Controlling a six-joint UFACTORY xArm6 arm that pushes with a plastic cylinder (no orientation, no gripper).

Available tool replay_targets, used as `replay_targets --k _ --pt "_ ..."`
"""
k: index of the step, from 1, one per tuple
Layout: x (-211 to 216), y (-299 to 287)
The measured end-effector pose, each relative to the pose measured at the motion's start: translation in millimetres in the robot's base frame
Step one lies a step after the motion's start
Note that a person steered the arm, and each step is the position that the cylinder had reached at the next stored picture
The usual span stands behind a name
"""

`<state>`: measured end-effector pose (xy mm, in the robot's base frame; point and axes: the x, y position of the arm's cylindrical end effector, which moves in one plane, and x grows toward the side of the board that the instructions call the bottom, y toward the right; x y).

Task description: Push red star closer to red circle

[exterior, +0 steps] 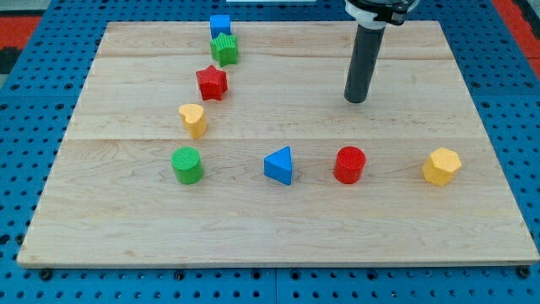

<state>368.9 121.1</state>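
The red star [212, 83] lies in the upper left part of the wooden board [278, 228]. The red circle [349, 165] stands lower, right of the board's middle. My tip [356, 100] rests on the board near the view's top right, well to the right of the red star and above the red circle, touching no block.
A blue cube [220, 25] and a green star [224, 49] sit just above the red star. A yellow heart [193, 120] lies below it. A green circle [186, 165], a blue triangle [279, 165] and a yellow hexagon [441, 165] share the red circle's row.
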Motion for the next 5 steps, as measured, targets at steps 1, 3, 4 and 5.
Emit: replay_targets --k 1,3,4,5 --pt "0 0" --pt "3 -6" --pt "7 -8" --pt "-17 -9"
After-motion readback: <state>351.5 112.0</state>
